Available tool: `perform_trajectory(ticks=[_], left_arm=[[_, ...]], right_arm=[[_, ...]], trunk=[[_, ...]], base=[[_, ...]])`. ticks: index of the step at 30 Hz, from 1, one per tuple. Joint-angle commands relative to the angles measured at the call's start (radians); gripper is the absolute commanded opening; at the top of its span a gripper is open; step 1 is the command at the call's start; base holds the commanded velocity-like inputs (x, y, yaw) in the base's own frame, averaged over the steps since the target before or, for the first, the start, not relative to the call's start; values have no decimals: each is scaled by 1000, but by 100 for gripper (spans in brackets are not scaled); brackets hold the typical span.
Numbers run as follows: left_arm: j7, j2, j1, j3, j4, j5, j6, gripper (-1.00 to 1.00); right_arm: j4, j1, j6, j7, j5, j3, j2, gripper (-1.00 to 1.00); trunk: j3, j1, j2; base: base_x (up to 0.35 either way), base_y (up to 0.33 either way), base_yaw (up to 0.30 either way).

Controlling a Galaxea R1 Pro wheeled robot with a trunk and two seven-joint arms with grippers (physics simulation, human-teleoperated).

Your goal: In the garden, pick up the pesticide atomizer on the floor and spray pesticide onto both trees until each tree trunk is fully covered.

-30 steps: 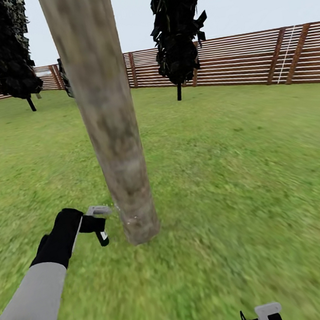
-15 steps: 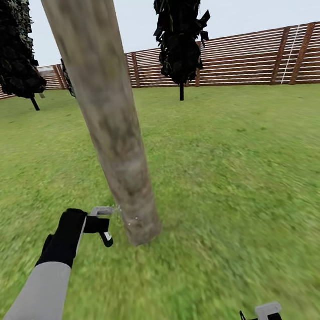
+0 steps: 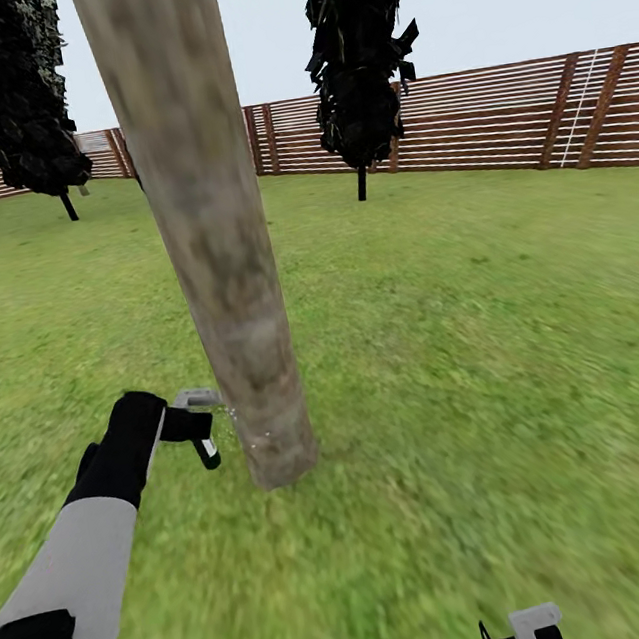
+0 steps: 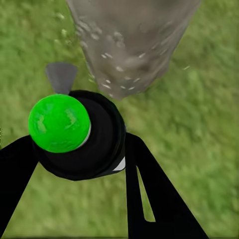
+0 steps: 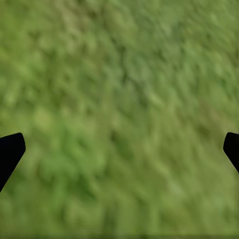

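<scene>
Left gripper (image 4: pixel 79 149) is clamped around the pesticide atomizer (image 4: pixel 74 134), a dark round body with a green cap seen from the wrist, and holds it just beside the base of the tree trunk (image 3: pixel 211 243), nozzle toward the bark. From the head view the same gripper (image 3: pixel 188 428) sits low, near where the trunk meets the grass floor (image 3: pixel 486 358). Small pale flecks show on the lower bark in the wrist view and between nozzle and trunk in the head view, so spraying looks to be under way on this tree. The pick-up is done; I judge the coverage here only partial, since the flecks sit low and the trunk above looks bare. A second thick trunk cannot be made out, so that tree looks wholly left to do. Right gripper (image 5: pixel 119 149) hangs wide open and empty over grass.
</scene>
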State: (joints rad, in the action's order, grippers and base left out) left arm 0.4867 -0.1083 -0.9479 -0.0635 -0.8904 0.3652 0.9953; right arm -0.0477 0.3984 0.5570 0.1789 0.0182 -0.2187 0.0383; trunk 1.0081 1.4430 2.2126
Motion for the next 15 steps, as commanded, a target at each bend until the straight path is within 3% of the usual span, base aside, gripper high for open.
perform_trajectory(ticks=[1, 10, 15], left_arm=[[11, -2, 0, -5, -1, 10, 4, -100], [10, 2, 6, 1, -1, 7, 0, -100], [10, 2, 5, 1, 4, 6, 0, -100]], right_arm=[[0, 0, 1, 7, 2, -8, 0, 100], [0, 0, 1, 6, 2, -9, 0, 100], [0, 0, 2, 6, 2, -10, 0, 100]], trunk=[[1, 0, 0], [1, 0, 0], [1, 0, 0]], base=[[0, 0, 0], [0, -229, 0], [-106, -272, 20]])
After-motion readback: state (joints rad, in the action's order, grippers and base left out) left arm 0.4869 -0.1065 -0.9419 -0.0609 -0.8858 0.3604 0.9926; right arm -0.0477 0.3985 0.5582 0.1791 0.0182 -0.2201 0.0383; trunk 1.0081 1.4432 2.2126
